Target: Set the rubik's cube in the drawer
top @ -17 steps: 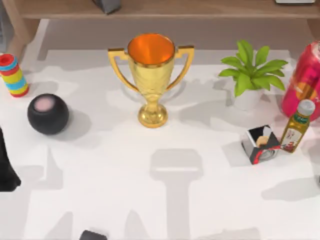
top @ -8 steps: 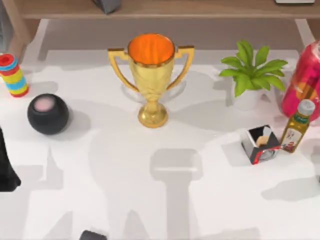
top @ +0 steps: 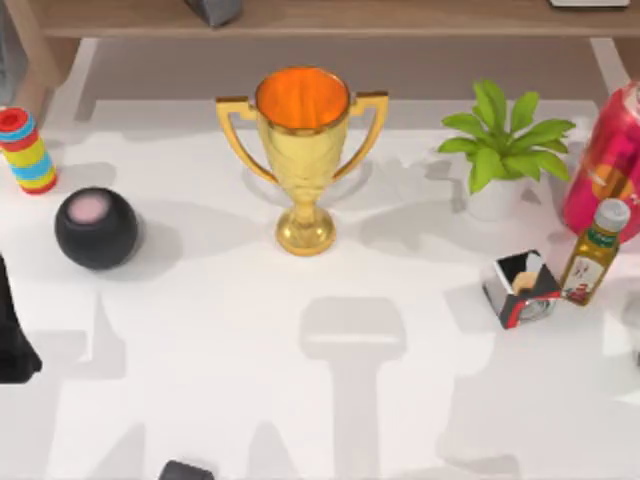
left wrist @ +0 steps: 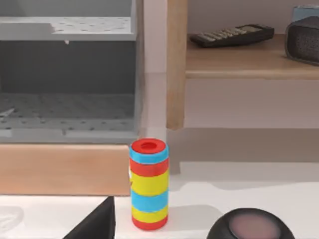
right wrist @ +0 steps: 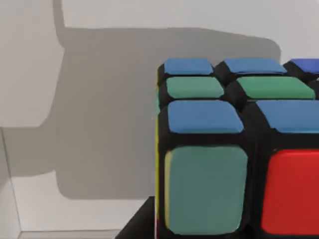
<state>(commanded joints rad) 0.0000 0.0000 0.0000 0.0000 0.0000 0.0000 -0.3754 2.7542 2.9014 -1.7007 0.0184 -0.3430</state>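
The rubik's cube (right wrist: 234, 154) sits very close in the right wrist view, held in my right gripper above a white surface, with blue, green, teal and red tiles showing. A dark part of my right gripper (right wrist: 137, 226) shows just beside its lower edge. The drawer (left wrist: 65, 117) stands open in the left wrist view, with a grey perforated inside and a wooden front. My left arm (top: 10, 335) is at the table's left edge, and one dark finger (left wrist: 94, 224) shows before the drawer front.
A gold trophy (top: 303, 150) stands at the table's middle back. A black ball (top: 96, 227) and a striped cylinder (top: 27, 150) are at the left. At the right are a potted plant (top: 500, 145), a red can (top: 605, 165), a small bottle (top: 592, 250) and a black box (top: 520, 288).
Only the shadows on the table have shifted, most clearly near the right edge. The objects and my left arm stay where they were.
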